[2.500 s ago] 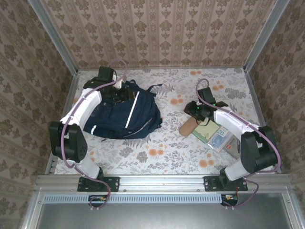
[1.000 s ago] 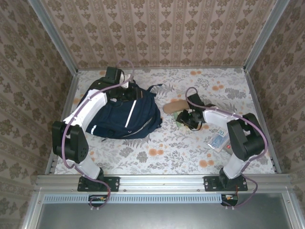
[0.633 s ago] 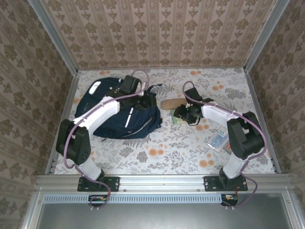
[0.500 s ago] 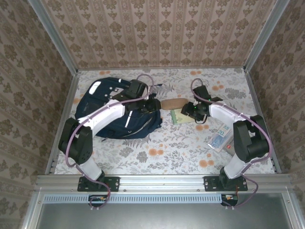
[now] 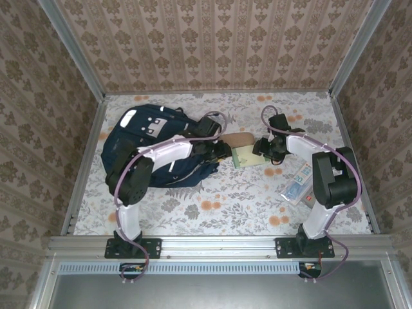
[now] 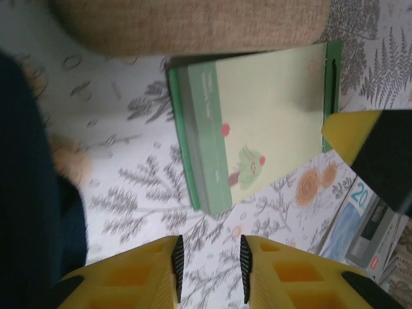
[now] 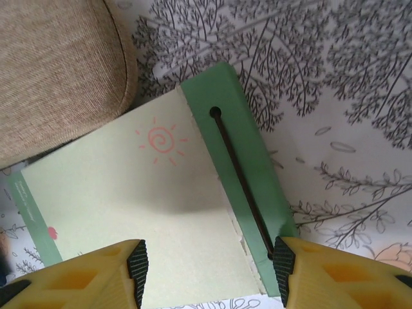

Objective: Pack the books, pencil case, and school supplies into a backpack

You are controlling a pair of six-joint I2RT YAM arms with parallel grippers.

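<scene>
Left gripper [image 6: 209, 267] barely ajar, nothing between its pads, hovering over the table [image 5: 212, 206] just off the backpack's [image 5: 138, 145] right edge. Right gripper [image 7: 210, 270] spread wide above the pale green box [image 7: 148, 219], not clamping it. Box lies flat, right against the tan oval case [image 7: 51, 71]. Light-blue pack [image 5: 297, 183] lies well apart, further right.

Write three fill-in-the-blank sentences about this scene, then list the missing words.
1. The box is pale ___.
2. The open right claw straddles the ___.
3. The backpack lies on the ___ arm's side of the table.

Missing words: green; box; left.
</scene>
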